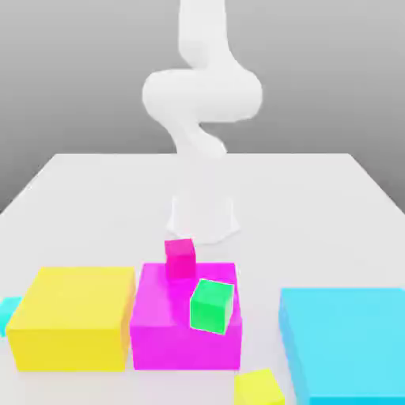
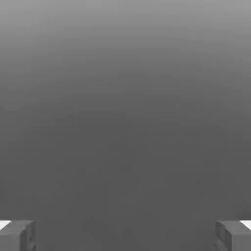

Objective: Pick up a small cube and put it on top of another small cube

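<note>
Looking through the hand view, I see my end effector (image 2: pixel 125 235) with its two grey fingers (image 2: pixel 17 235) set wide apart, nothing between them, only flat grey beyond.

In the exterior view the white arm (image 1: pixel 202 103) rises from its base at the far middle of the white worktop (image 1: pixel 95 190). I cannot pick out the end effector there, so I cannot say how it stands relative to the cubes.

The pink cube (image 1: pixel 180 258) lies just in front of the arm's base, at the back edge of the magenta block (image 1: pixel 170 328); I cannot tell whether it rests on the block or behind it. The cyan cube (image 1: pixel 8 312) is at the exterior view's left edge, partly cut off, just beside the yellow block (image 1: pixel 71 328).

A green cube (image 1: pixel 212 306) sits tilted at the magenta block's right front corner. A cyan block (image 1: pixel 344 340) fills the right foreground, and a yellow cube (image 1: pixel 259 387) lies at the bottom. All are plain, matte, sharp-edged solids.
</note>
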Motion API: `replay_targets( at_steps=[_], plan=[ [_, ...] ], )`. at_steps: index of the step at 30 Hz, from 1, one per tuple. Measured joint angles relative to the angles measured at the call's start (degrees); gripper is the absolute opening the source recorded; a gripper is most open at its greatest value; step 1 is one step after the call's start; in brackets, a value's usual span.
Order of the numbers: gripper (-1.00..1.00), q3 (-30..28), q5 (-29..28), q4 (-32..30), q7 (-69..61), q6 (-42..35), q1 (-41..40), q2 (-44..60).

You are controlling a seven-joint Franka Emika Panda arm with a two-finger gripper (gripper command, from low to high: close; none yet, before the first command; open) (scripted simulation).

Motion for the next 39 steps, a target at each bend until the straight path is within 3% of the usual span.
replay_targets(
  at_steps=[16, 25, 30, 31, 39],
  plan=[
    [0.0, -8.3, -1.3, -6.3, 21.6, 14.1, -17.1, 33.5],
    [0.0, -12.1, 7.0, -9.8, 27.1, 21.7, -26.6, 52.6],
    [0.0, -8.5, 12.3, -8.3, 24.3, 29.0, -30.5, 63.0],
    [-1.0, -7.8, 13.1, -8.0, 23.8, 30.3, -31.0, 64.7],
    [-1.0, -8.3, 12.5, -8.2, 24.3, 29.5, -30.7, 63.6]
  ],
)
